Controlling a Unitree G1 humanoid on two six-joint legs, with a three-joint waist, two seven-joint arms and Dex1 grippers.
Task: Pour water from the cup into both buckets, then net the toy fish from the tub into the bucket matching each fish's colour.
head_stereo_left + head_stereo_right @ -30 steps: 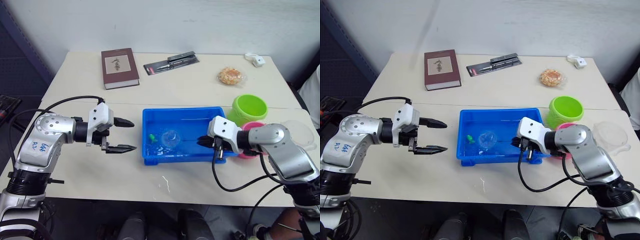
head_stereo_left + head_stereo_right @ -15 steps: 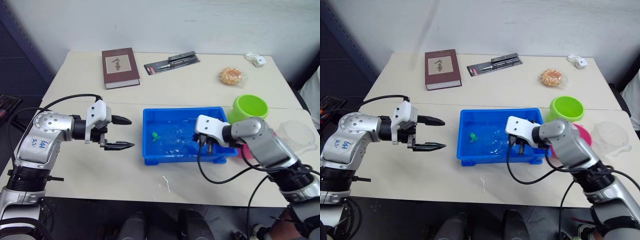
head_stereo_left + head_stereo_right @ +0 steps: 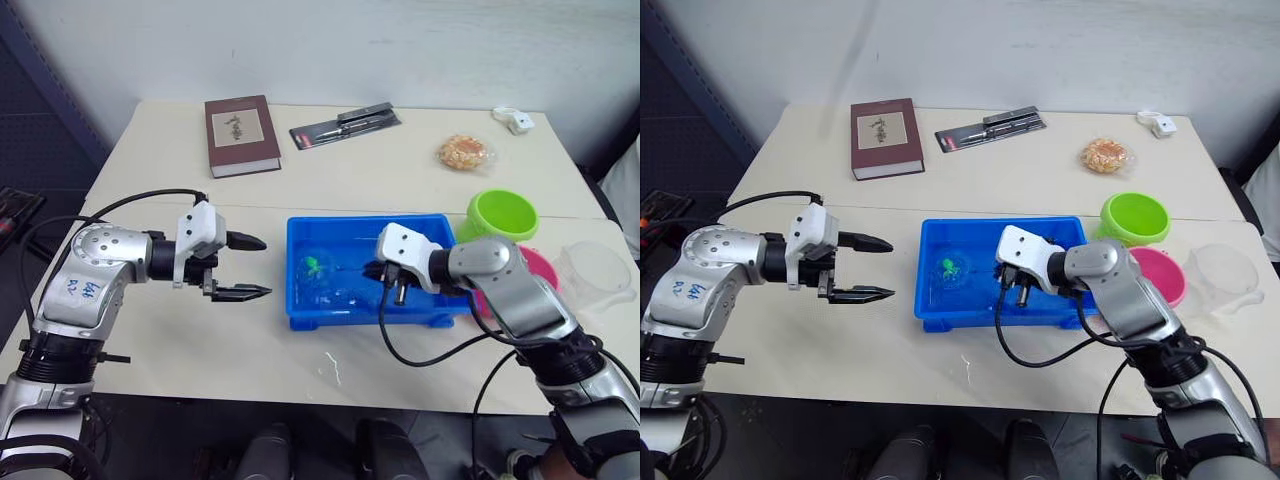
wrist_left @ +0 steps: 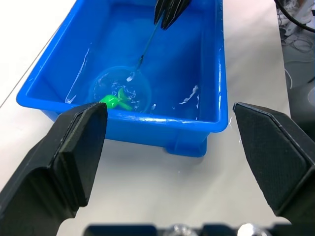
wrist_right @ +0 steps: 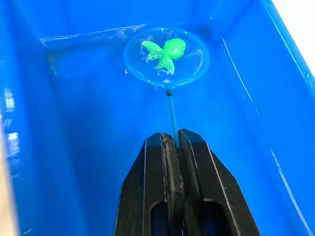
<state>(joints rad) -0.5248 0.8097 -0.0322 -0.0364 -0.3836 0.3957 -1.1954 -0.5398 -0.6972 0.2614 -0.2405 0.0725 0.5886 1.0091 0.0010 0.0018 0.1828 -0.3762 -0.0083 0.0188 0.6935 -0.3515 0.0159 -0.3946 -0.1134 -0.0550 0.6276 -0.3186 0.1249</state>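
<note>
While the right gripper (image 5: 173, 142) pinches the thin stick of the net (image 5: 166, 56) between its closed fingers, the hoop sits low in the tub (image 3: 300, 305) with a green fish (image 5: 164, 52) lying in its mesh. The tub stands at the middle of the near table (image 3: 150, 340), and the net's hoop is toward its left end, about midway between the front and back walls. The left gripper (image 3: 247, 267) hovers just left of the tub above the bare tabletop, its two fingers spread apart and holding nothing, pointing at the tub's left wall without touching it.

To the right of the tub the lime green bucket (image 3: 499, 214) stands by the far right corner, and the pink bucket (image 3: 1160, 275) sits just in front of it, partly hidden behind the right forearm. The clear cup (image 3: 597, 270) stands farther right, near the table's edge.

On the far table (image 3: 400, 170) lie a brown book (image 3: 239, 134) at the left, a dark packet with pens (image 3: 344, 123) near the middle, a wrapped snack (image 3: 463, 152) to the right, and a small white object (image 3: 515, 121) by the far right corner, all well apart from the tub. A black cable (image 3: 420, 350) loops from the right wrist across the tub's front wall onto the table.
</note>
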